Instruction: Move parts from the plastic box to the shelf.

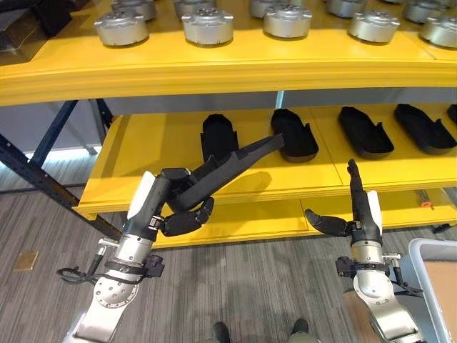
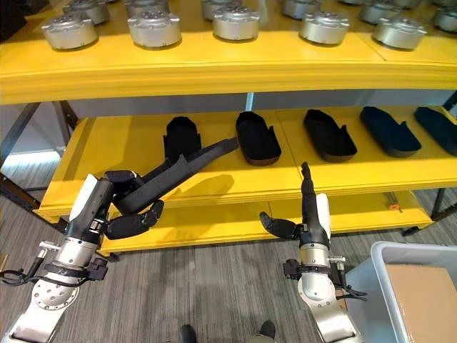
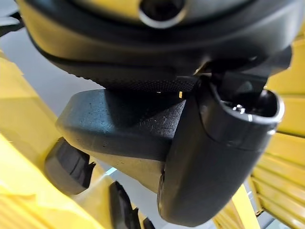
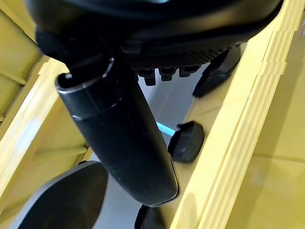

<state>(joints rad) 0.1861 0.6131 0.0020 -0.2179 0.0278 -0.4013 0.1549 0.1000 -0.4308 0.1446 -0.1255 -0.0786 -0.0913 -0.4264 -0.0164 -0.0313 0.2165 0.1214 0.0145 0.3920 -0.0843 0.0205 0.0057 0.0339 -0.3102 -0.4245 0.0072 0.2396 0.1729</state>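
Note:
My left hand (image 1: 183, 220) is shut on a long black moulded part (image 1: 239, 163), gripping its lower end. The part slants up and to the right, and its tip hangs over the front of the yellow middle shelf (image 1: 150, 153), between two black parts lying there (image 1: 218, 136) (image 1: 294, 133). In the left wrist view the thumb (image 3: 214, 152) wraps against that part (image 3: 119, 124). My right hand (image 2: 312, 214) stands open in front of the shelf edge, fingers straight up, thumb out to the side, holding nothing. The grey plastic box (image 2: 385, 261) shows at the lower right.
More black parts (image 1: 365, 132) (image 1: 425, 128) lie in a row on the middle shelf. Several round silver parts (image 1: 207, 25) stand on the upper shelf. A lower yellow shelf (image 1: 271, 218) juts out below. A brown cardboard sheet (image 2: 421, 293) lies in the box. Blue rack legs (image 1: 43, 179) stand at left.

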